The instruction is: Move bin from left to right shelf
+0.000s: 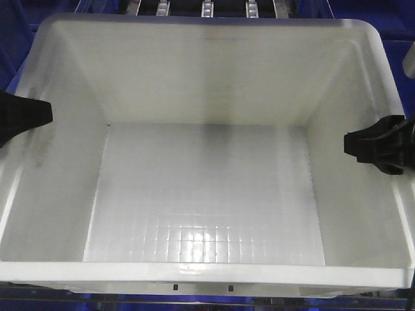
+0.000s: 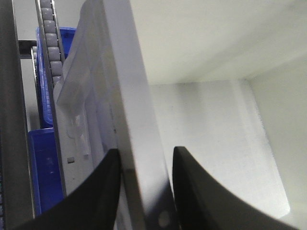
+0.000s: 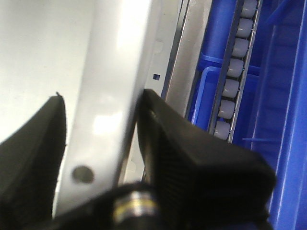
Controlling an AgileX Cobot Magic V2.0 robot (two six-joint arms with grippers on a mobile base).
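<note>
A large white empty bin (image 1: 207, 194) fills the front view. My left gripper (image 1: 39, 115) straddles its left rim, and my right gripper (image 1: 363, 146) straddles its right rim. In the left wrist view the black fingers of the left gripper (image 2: 144, 158) sit on either side of the bin's rim (image 2: 129, 86), pressed on it. In the right wrist view the right gripper (image 3: 103, 103) clamps the bin's rim (image 3: 115, 62) the same way, one finger inside and one outside.
Roller rails of the shelf run behind the bin (image 1: 207, 8) and beside it in the wrist views (image 2: 50, 43) (image 3: 235, 67). Blue bins stand close on the left (image 2: 45, 177) and on the right (image 3: 283, 96).
</note>
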